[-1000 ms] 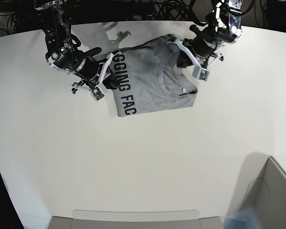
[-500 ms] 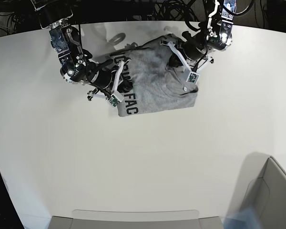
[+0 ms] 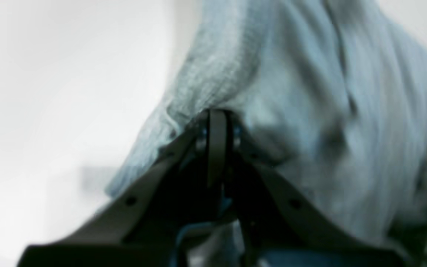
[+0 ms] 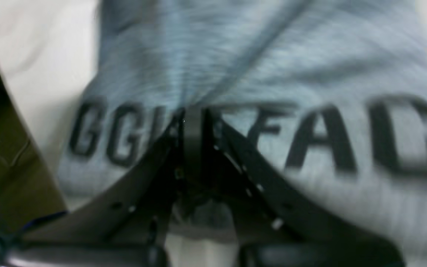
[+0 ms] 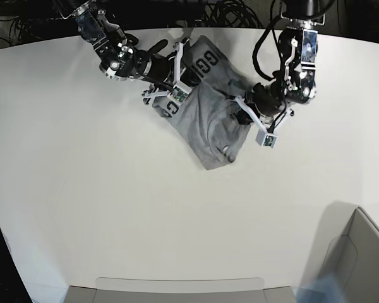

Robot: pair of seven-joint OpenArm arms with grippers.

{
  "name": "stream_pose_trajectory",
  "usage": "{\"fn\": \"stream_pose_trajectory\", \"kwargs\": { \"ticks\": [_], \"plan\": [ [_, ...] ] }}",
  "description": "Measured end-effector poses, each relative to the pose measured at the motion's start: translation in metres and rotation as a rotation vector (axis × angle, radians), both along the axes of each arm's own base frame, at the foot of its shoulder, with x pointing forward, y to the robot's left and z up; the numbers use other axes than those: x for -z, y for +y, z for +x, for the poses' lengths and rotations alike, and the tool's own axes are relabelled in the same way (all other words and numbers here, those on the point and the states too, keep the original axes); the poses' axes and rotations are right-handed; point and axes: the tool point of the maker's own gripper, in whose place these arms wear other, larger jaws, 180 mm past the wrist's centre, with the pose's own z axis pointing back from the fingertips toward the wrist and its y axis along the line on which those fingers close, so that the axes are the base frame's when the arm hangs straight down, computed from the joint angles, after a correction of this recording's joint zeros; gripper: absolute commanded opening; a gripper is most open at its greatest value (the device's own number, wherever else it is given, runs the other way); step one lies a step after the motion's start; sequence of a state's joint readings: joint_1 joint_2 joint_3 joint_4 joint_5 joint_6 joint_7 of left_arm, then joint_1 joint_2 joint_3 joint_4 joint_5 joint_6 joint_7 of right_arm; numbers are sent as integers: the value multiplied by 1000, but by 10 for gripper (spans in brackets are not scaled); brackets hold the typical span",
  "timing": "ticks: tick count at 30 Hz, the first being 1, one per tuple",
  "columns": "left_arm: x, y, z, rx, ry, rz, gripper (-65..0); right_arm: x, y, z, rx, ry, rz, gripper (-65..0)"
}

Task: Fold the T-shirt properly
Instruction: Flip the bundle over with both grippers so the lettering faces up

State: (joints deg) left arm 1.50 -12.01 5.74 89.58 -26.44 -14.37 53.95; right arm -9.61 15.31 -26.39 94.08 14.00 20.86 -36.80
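The T-shirt [image 5: 208,120] is bunched near the table's [image 5: 82,208] far edge, lifted between both arms. The left gripper [image 5: 243,113] is clamped on plain cloth, the right gripper [image 5: 177,88] on the lettered edge. Mid-fold, judged; next the cloth should be laid flat and edges aligned.
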Motion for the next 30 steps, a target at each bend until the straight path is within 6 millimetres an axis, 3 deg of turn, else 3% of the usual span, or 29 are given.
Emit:
{"fn": "stream_pose_trajectory", "kwargs": {
  "ticks": [7, 12, 15, 17, 19, 24, 30],
  "plan": [
    [-28, -33, 36, 96, -88, 18, -650, -6, 17, -3, -40, -35, -22, -621],
    [-63, -30, 48, 87, -197, 15, -650, -29, -5, 4, -1, -94, -59, -621],
    [-87, -18, 53, 40, -266, 8, -650, -53, -26, 31, 99, -166, -48, -622],
    [-89, -12, 44, 18, -278, 3, -650, -60, -42, 48, 158, -203, -56, -622],
    [-81, -11, 23, 18, -244, 5, -650, -51, -56, 52, 179, -185, -91, -622],
    [-76, -23, -30, 49, -204, -10, -650, -24, -70, 29, 160, -103, -150, -622],
    [-63, -25, -62, 53, -139, -11, -650, 6, -80, 23, 200, -23, -128, -622]
  ]
}}
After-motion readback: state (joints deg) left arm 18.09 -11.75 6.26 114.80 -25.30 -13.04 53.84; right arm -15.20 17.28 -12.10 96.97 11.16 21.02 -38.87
